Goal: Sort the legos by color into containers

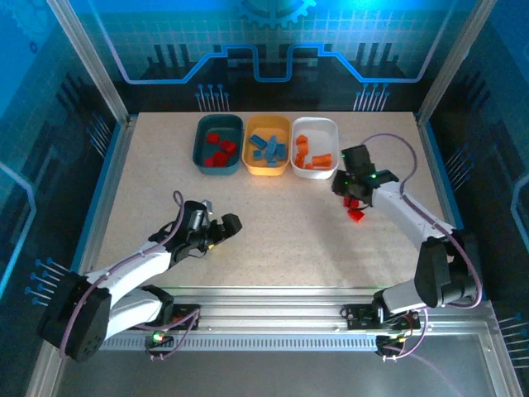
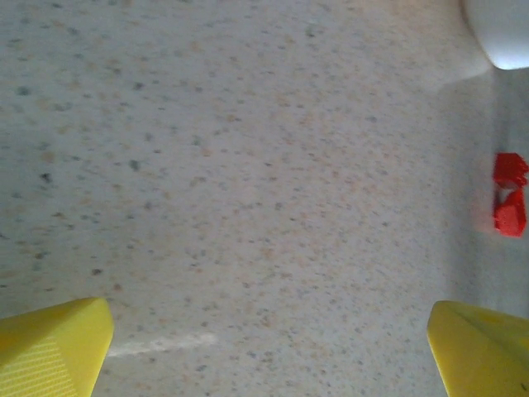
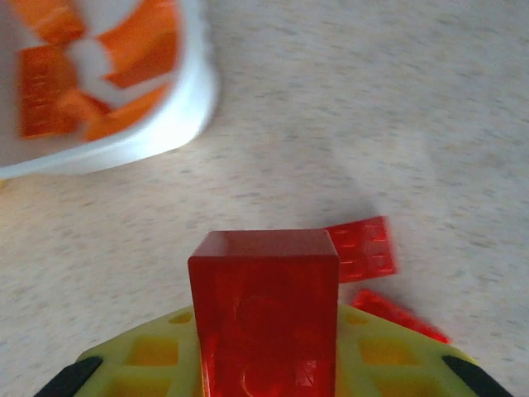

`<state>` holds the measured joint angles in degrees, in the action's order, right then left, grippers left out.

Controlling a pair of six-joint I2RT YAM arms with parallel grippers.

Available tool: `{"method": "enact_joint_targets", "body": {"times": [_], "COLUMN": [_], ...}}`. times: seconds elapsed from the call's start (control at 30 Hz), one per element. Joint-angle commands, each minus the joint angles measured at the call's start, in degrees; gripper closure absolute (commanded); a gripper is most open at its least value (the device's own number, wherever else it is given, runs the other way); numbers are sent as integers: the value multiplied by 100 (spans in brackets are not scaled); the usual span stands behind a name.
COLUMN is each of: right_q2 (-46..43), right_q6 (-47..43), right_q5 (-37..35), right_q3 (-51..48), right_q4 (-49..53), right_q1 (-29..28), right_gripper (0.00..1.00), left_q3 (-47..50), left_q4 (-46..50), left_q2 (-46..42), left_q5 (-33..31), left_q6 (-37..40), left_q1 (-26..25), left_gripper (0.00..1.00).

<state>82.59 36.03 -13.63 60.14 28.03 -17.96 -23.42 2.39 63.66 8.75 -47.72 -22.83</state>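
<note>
My right gripper (image 1: 350, 195) is shut on a red lego brick (image 3: 264, 310), held well above the table in front of the white tray (image 1: 315, 124). Two more red legos (image 3: 364, 248) lie flat on the table just in front of it and to the right, seen as a red patch (image 1: 356, 215) from above. The dark teal tray (image 1: 201, 147) holds red legos, the yellow-orange tray (image 1: 267, 171) holds light blue ones, and the white tray holds orange ones (image 3: 124, 58). My left gripper (image 1: 228, 225) moves, open, low over bare table, its yellow fingers (image 2: 50, 347) wide apart with nothing between them.
The three trays stand side by side at the back of the speckled table (image 1: 281, 231). In the left wrist view a corner of the white tray (image 2: 500, 33) and the red legos (image 2: 510, 203) sit at the right edge.
</note>
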Motion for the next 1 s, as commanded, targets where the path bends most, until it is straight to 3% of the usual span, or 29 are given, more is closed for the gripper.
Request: {"method": "enact_joint_targets", "body": {"times": [0.0, 0.13, 0.3, 0.57, 0.97], "right_q2": [21, 655, 1715, 3527, 5674], "right_q6": [103, 45, 4, -818, -1648], "right_q5": [-91, -61, 238, 675, 1332], "right_q3": [293, 866, 1706, 3655, 6533], "right_q4": [-283, -483, -766, -816, -376], "right_q1": [-660, -1382, -1824, -2164, -2217], "right_gripper": [75, 75, 75, 75, 74], "left_q3": [-5, 44, -40, -31, 42], "left_q4": [386, 429, 674, 718, 725], "left_q2": [211, 266, 425, 569, 252], "left_q5": [-136, 0, 185, 373, 433], "left_q6": [-94, -238, -245, -218, -105], "left_q1": [196, 572, 972, 1436, 1510], "left_gripper": [1, 1, 1, 1, 1]}}
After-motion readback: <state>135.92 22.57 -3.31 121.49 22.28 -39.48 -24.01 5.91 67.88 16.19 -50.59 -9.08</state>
